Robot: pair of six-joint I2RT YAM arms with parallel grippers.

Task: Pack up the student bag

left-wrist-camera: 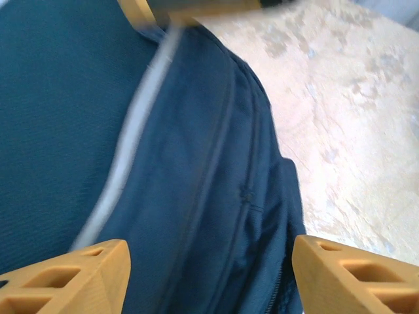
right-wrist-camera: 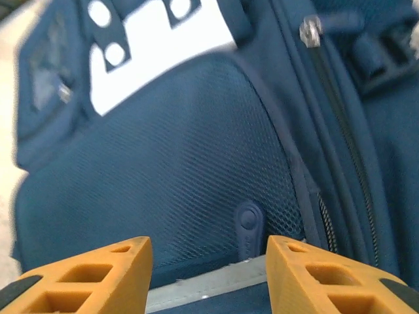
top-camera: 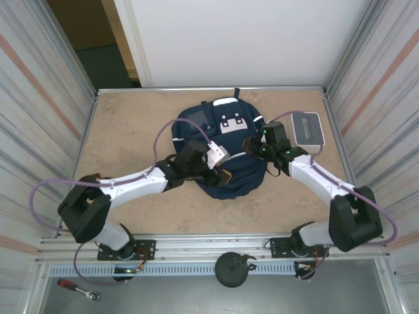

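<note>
**A:** Where is the bag?

**B:** The bag (top-camera: 229, 140) lies flat in the middle of the table (top-camera: 131, 131), front up, its top toward the far edge.

**A:** What is hidden?

**B:** From above, both wrists cover the bag's near half. The left wrist view is blurred, and the bag's zip (left-wrist-camera: 245, 196) runs out of frame.

**A:** And the pincers?

**B:** The left gripper (left-wrist-camera: 209, 275) hangs over the bag's edge, fingers wide apart and holding nothing. The right gripper (right-wrist-camera: 209, 268) stands open over the mesh pocket (right-wrist-camera: 177, 170), a zip pull (right-wrist-camera: 249, 229) between its fingers. Whether they touch cannot be told.

**A:** Room to move?

**B:** There is bare table left of the bag and nearer than it. A box (top-camera: 308, 129) sits right of the bag, near the wall.
</note>
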